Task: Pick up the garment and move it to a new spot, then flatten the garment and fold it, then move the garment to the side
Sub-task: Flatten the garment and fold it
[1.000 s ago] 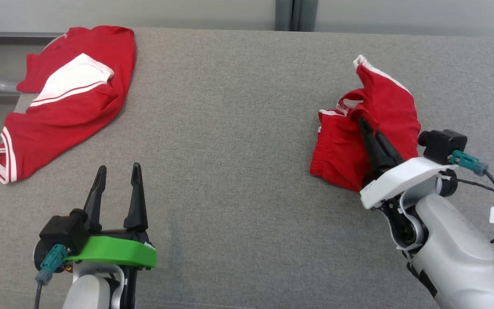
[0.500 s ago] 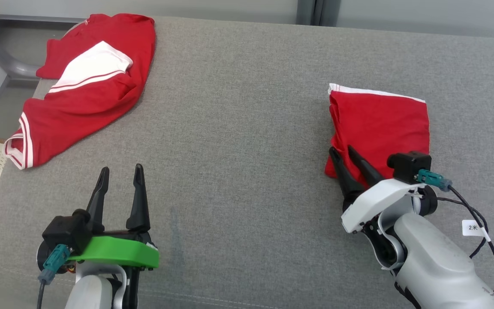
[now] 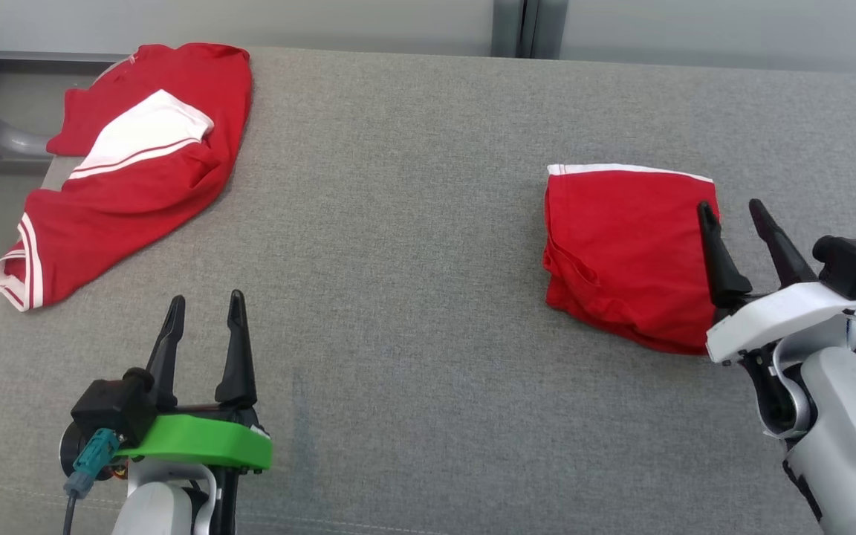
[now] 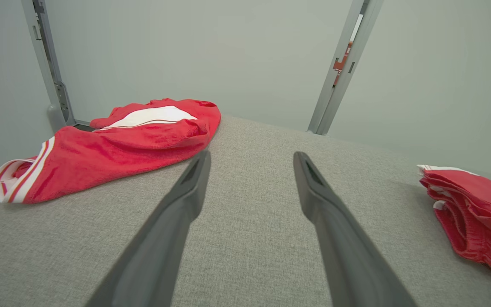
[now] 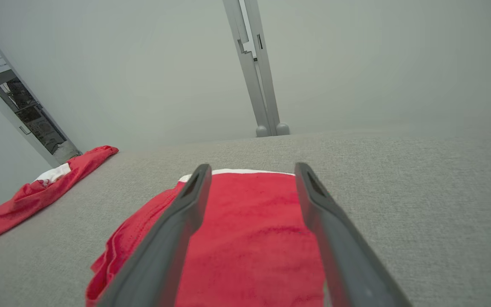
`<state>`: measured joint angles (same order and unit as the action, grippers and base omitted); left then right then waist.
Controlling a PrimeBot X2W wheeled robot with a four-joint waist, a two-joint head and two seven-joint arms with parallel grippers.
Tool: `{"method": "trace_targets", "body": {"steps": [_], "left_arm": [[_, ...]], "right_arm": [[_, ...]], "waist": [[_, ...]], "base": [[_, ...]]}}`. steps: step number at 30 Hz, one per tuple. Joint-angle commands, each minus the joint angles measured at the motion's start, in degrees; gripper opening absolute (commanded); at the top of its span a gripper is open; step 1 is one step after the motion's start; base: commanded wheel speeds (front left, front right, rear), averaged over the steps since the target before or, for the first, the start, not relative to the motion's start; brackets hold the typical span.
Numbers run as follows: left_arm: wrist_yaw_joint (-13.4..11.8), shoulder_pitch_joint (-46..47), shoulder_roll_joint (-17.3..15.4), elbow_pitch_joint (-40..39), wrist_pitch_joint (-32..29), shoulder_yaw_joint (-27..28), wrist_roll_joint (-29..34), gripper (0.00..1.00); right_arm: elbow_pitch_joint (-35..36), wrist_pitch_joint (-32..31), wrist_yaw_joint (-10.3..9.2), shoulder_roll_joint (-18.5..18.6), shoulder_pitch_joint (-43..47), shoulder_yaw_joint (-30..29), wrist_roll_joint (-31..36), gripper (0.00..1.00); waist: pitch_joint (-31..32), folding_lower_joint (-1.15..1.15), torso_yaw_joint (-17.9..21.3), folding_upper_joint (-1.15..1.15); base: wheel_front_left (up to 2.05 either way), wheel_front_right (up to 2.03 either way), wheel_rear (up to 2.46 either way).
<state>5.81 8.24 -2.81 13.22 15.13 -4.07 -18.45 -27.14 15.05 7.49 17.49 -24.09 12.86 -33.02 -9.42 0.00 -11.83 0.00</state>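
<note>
Fingers (image 3: 715,249) of the right gripper (image 3: 730,206) stand spread wide with nothing between them, released. They sit above the right side of the folded red garment (image 3: 625,253). From the head view it cannot be told whether the inner finger touches the cloth or hangs just over it. The left gripper (image 3: 206,298) is likewise parted and empty, low over the grey worktop (image 3: 413,260) near its front edge on the left.

The folded garment lies on the right half of the worktop, its white-trimmed hem toward the far edge, well back from the front edge. A second red garment (image 3: 138,171) with a white panel is spread loosely at the far left corner, its striped cuff reaching the left edge.

Between the two garments the worktop is a broad stretch of bare grey, running from the far edge to the front edge. More bare cloth lies to the right of the folded garment.

The right gripper's white body covers the folded garment's near right corner. The worktop's right edge falls outside the head view. In the left wrist view the folded garment is cut off at the side.
</note>
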Motion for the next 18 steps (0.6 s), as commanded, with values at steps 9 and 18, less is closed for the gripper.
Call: {"method": "trace_targets", "body": {"steps": [9, 18], "left_arm": [[0.1, 1.4, -0.2, -0.2, 0.0, -0.9, -0.3, 1.0], [-0.2, 2.3, -0.2, -0.2, 0.0, -1.2, -1.0, 1.0]], "right_arm": [[-9.8, 0.2, 0.0, 0.4, -4.2, 1.0, 7.7, 0.0], [-14.1, 0.2, 0.0, -7.2, -4.9, 5.1, 12.1, 0.0]], "waist": [[-1.8, 0.0, -1.3, 0.0], [-3.2, 0.0, -3.3, 0.0]], "base": [[0.0, 0.0, 0.0], [0.0, 0.0, 0.0]]}}
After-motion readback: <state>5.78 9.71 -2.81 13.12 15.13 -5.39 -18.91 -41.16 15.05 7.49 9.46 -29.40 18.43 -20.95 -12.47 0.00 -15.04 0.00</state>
